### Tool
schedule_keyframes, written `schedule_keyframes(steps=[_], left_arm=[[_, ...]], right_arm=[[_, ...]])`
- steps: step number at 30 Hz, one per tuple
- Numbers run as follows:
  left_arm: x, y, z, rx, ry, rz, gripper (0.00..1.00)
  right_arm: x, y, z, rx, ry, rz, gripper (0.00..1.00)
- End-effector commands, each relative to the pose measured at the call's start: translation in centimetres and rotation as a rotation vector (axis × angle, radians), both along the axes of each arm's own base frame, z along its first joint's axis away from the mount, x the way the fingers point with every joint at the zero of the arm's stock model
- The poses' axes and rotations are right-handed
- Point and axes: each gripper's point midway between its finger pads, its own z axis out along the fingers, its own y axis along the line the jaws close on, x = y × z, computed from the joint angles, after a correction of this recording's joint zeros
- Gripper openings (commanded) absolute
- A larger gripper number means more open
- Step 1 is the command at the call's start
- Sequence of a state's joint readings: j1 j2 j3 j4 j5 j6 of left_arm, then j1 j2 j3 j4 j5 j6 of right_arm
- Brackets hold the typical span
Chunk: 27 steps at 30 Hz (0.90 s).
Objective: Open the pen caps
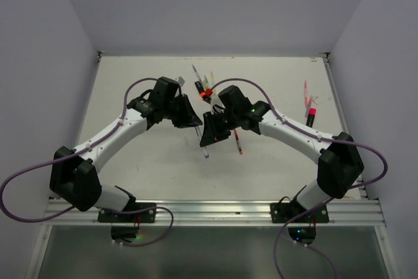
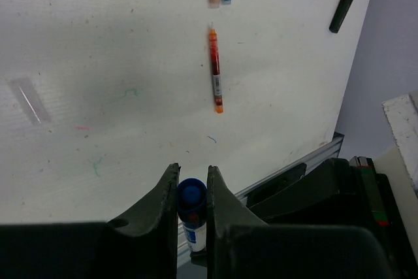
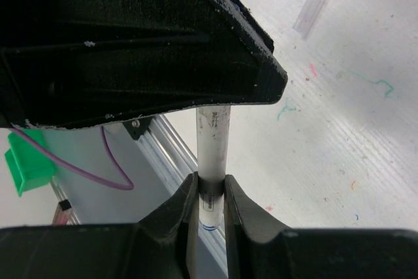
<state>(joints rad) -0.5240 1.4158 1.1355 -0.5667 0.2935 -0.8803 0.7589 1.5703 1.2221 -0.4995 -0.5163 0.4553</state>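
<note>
Left gripper: pinching blue plastic cap.
Right gripper: pinching white pen barrel.
Cap: likely light, rigid, slick; grip sides.

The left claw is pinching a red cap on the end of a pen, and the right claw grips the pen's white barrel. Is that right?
Nearly. The cap between the left gripper's fingers is blue, not red, as the left wrist view shows. The right gripper does grip the pen's white barrel.
</note>
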Motion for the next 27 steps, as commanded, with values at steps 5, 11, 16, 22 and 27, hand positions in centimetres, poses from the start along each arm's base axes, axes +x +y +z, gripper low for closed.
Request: schedule_keyframes(steps=[5, 11, 16, 22, 27], left_arm=[[-0.4, -1.1, 0.0, -0.068, 0.037, -0.02, 0.0], [-0.2, -1.5, 0.7, -0.099, 0.038, -0.009, 0.0], [0.4, -1.8, 1.2, -0.117, 0.036, 0.014, 0.0], [4.3, 1.9, -0.9, -0.069, 0.119, 0.159, 0.0], [9.8, 5.9, 0.8, 0.012, 0.021, 0.279, 0.0]], right_arm=[[1.8, 1.5, 1.6, 0.055, -0.05, -0.004, 0.29], [2.8, 2.4, 1.3, 0.052, -0.052, 0.002, 0.27], [2.5, 2.0, 0.2, 0.023, -0.04, -0.005, 0.0], [0.2, -1.6, -2.2, -0.115, -0.064, -0.02, 0.0], [-3.3, -3.1, -4.1, -0.128, -0.001, -0.005, 0.0]])
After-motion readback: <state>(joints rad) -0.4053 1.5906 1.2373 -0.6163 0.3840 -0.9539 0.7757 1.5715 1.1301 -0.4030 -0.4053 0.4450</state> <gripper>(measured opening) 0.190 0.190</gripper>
